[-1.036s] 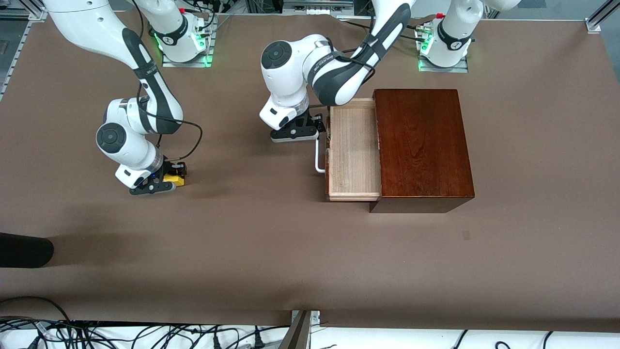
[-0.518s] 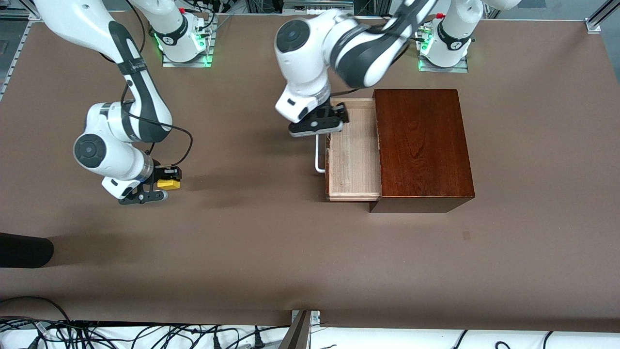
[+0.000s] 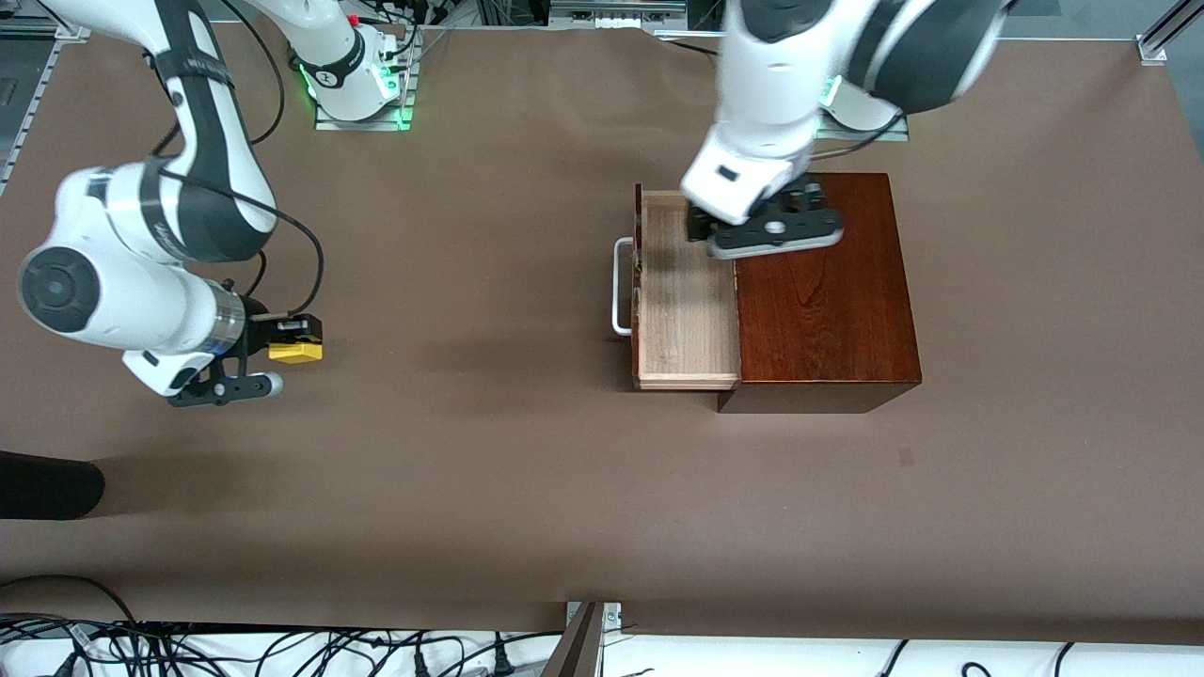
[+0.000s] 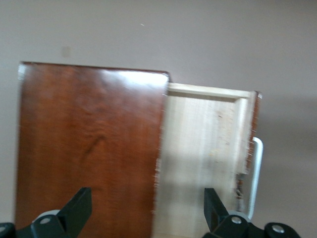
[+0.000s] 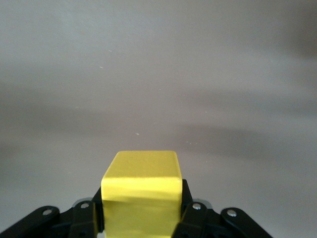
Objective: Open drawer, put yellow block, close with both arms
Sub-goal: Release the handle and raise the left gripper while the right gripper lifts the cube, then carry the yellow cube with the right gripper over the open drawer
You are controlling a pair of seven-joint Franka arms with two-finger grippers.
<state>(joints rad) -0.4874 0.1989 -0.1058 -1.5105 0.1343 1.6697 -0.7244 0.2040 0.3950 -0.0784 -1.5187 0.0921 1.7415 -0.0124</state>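
Note:
The drawer (image 3: pixel 685 301) is pulled out of the dark reddish-brown wooden box (image 3: pixel 820 282), its pale tray empty, its white handle (image 3: pixel 619 287) toward the right arm's end. It also shows in the left wrist view (image 4: pixel 203 163) beside the box top (image 4: pixel 89 148). My left gripper (image 3: pixel 764 228) is open and empty, up over the seam between box and drawer. My right gripper (image 3: pixel 287 350) is shut on the yellow block (image 3: pixel 294 352) and holds it above the table at the right arm's end. The block shows at the bottom of the right wrist view (image 5: pixel 141 191).
The brown table (image 3: pixel 489 451) spreads between the block and the drawer. A dark object (image 3: pixel 47 484) lies at the table's edge at the right arm's end, nearer to the front camera. Cables run along the nearest edge.
My right gripper has lifted the yellow block off the table and risen. My left gripper has left the drawer handle and swung up over the box and drawer.

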